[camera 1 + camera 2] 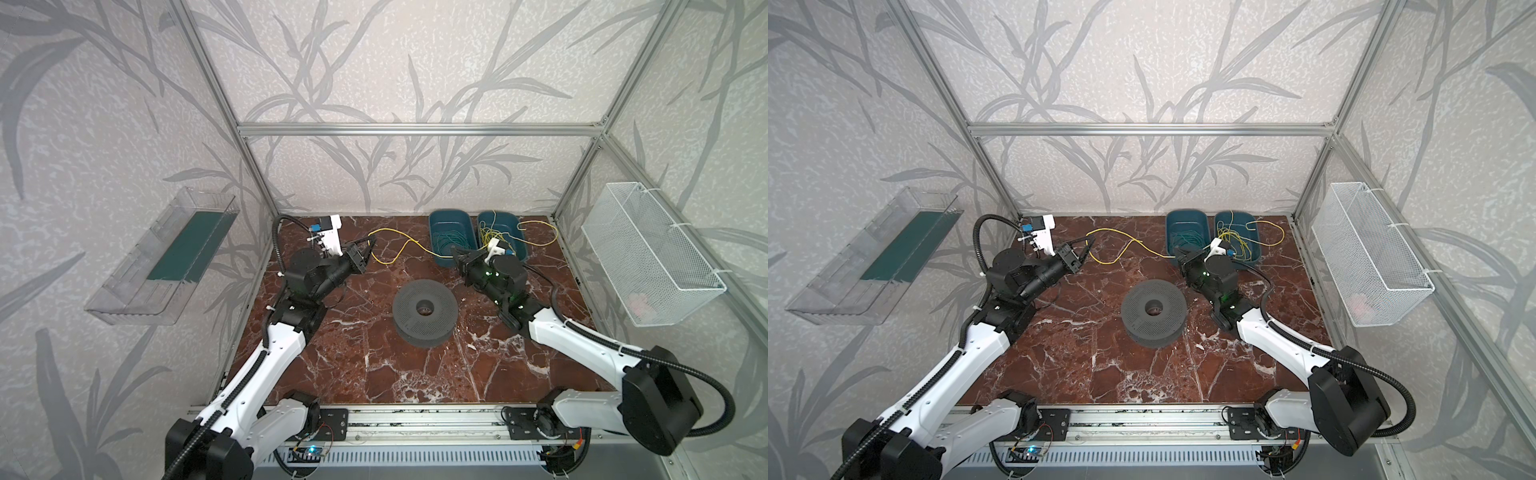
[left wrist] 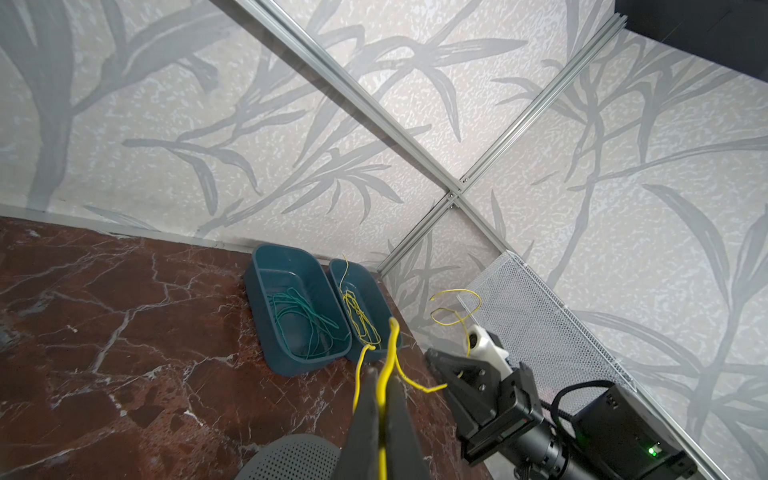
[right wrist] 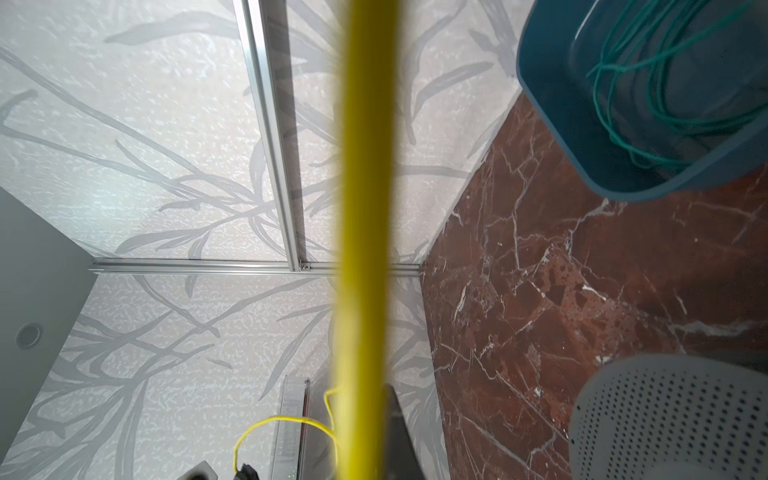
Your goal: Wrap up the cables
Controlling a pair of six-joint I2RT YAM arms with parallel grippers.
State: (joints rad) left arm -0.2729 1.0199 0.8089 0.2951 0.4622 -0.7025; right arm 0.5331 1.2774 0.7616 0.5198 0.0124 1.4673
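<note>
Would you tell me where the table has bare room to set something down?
Widest bare patch: the marble between the grey spool and the front rail. A smaller patch lies left of the spool. The back is crowded: the yellow cable stretches from the left gripper to the right gripper, beside the two teal bins.

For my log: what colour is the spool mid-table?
Dark grey spool, dotted face; clearest in a top view.

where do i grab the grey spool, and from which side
Probably the top flange's rim, claw coming in level from the side, one finger above, one below: the grey spool lies flat, hole up, its thin flange overhanging the core.
</note>
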